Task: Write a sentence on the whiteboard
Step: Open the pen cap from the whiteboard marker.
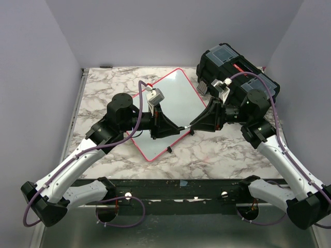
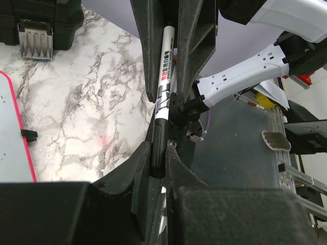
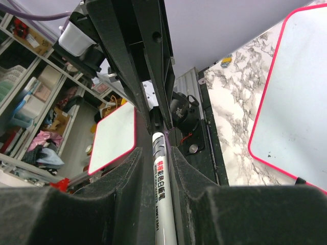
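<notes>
The whiteboard (image 1: 173, 101), white with a thin red-pink rim, lies tilted on the marble table; it also shows in the wrist views (image 2: 9, 138) (image 3: 296, 97). No sentence shows on the parts of it in view. Above its near right edge the two grippers meet tip to tip along one marker (image 1: 184, 126). My left gripper (image 1: 175, 129) (image 2: 159, 149) is shut on the marker's black cap end (image 2: 159, 145). My right gripper (image 1: 195, 124) (image 3: 156, 153) is part open around the white printed barrel (image 3: 164, 196) (image 2: 164, 61).
A black toolbox (image 1: 235, 72) (image 2: 36, 20) with silver latches stands at the back right corner, close behind the right arm. A small black clip (image 1: 169, 150) sits at the board's near edge. Beyond the table's near edge, another red-rimmed white board (image 3: 113, 138) shows.
</notes>
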Motion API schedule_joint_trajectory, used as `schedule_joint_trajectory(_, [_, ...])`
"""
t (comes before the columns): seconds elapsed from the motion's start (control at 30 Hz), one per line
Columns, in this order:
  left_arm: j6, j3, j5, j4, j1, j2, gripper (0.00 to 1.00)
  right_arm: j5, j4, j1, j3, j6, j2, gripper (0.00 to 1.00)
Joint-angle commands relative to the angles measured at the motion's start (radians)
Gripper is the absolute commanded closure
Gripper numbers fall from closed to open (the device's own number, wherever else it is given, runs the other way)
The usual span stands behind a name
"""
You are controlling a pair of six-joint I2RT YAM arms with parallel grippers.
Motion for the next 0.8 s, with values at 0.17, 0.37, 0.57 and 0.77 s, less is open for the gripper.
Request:
schedule_joint_trajectory(0.17, [0.026,0.019,-0.067,0.03,0.014,0.036,1.0,-0.023,-0.027,0.059,0.035,-0.009,0.012,0.71])
schedule_joint_trajectory(0.37, [0.021,0.008,-0.068,0.042,0.02,0.038,1.0,-0.024,-0.039,0.063,0.038,-0.017,0.015,0.72])
schedule_joint_trajectory(0.57, [0.023,0.002,-0.078,0.042,0.025,0.041,1.0,-0.023,-0.048,0.066,0.039,-0.026,0.016,0.72])
schedule_joint_trajectory(0.77, [0.02,-0.001,-0.077,0.044,0.027,0.041,1.0,-0.018,-0.042,0.07,0.036,-0.025,0.018,0.86])
